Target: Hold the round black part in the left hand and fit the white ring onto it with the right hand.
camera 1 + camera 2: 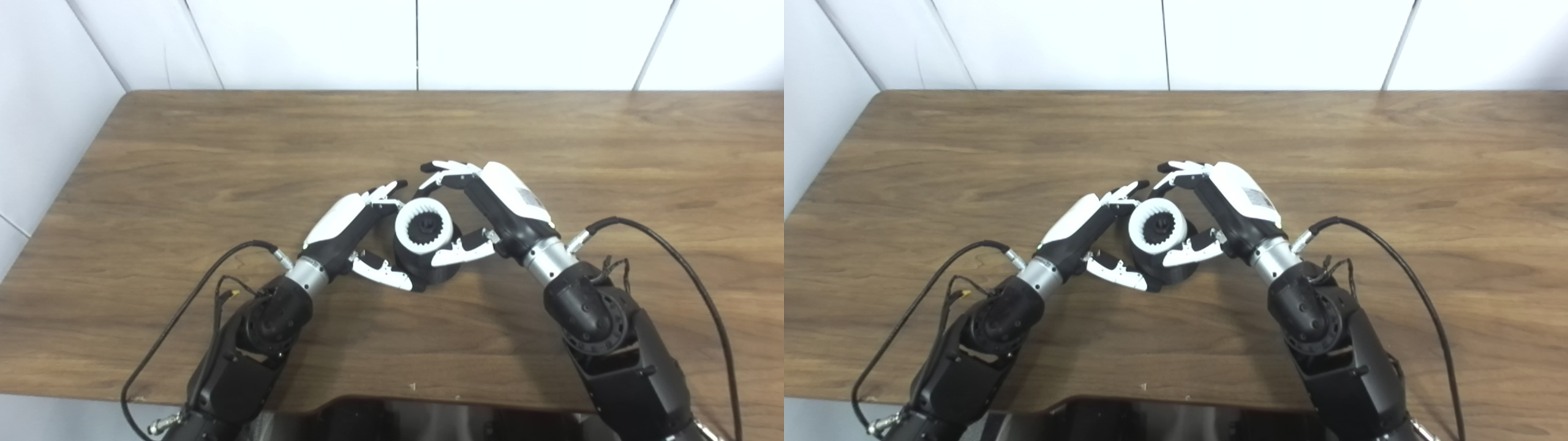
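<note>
Near the middle of the brown wood-grain table (pixel 184 153), toward its front edge, stands one round black part (pixel 422 266), a matte cylinder with a wider flared foot resting on the tabletop. At its top is one white ring (pixel 424 229), smooth on the outside and toothed around its inner edge, with a dark toothed hub showing through its opening. The ring is held by the right hand at the upper end of the black part, tilted a little toward the camera.

Two robot hands flank these two parts, each with glossy white shells over black links and a brushed metal wrist collar. One black cable loops from each wrist down along its forearm.

The left hand (pixel 358 229) lies just left of the black part, its fingers (pixel 386 191) reaching past the ring's far left side and its thumb curving under the near side by the foot, so it cups the part loosely; whether it actually touches cannot be told. The right hand (pixel 490 208) arches over from the right, fingertips (pixel 438 166) curling above the ring's far edge and thumb lying against the ring's near right side. Its fingers are spread fairly wide around the ring, holding it between thumb and fingers.

White wall panels (pixel 306 37) rise behind the table.
</note>
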You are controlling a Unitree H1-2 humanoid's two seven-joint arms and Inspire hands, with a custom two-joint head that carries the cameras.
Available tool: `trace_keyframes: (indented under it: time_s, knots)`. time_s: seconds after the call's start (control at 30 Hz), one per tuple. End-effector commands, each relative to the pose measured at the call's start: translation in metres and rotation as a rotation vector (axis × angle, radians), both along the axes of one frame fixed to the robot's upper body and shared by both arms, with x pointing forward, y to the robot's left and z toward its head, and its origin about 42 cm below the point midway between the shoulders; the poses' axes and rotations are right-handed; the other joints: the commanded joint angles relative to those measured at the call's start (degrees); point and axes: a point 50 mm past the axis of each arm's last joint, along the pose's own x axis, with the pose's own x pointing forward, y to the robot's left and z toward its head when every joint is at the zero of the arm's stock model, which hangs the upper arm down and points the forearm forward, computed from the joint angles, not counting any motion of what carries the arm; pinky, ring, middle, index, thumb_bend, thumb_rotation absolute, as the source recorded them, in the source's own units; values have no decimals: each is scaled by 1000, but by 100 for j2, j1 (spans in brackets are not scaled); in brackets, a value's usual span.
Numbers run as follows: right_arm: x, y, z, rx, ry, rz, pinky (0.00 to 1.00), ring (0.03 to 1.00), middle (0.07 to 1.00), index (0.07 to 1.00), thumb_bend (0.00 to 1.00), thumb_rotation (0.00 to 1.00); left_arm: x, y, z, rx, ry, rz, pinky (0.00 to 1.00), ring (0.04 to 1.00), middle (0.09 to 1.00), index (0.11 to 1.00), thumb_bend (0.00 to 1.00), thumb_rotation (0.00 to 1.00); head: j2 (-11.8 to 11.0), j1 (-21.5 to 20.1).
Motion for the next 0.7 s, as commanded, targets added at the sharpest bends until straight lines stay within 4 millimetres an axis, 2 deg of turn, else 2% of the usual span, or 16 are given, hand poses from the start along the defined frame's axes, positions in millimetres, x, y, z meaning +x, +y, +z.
trace_keyframes:
  time_s: [0.0,0.47,0.57,0.6,0.67]
  knots:
    - [1,0,11,8,-61,17,946,904,865,494,520,156,2,3,4,-11,17,-15,1000,1000,1000,617,948,331,9,-15]
    - [-3,-9,8,-2,-70,3,946,902,864,494,521,157,2,6,6,-16,18,-17,1000,1000,1000,620,951,326,41,-7]
    - [-3,-9,8,-48,-48,10,942,922,888,496,520,163,1,5,6,-12,19,-18,1000,1000,1000,621,948,320,40,-5]
    - [-3,-9,9,-66,-36,15,938,930,898,579,673,251,1,5,7,-7,20,-19,1000,1000,1000,622,945,321,40,-5]
    - [-4,-9,10,-94,-18,23,938,948,925,687,838,355,1,4,7,0,22,-22,1000,1000,1000,626,939,331,51,-6]
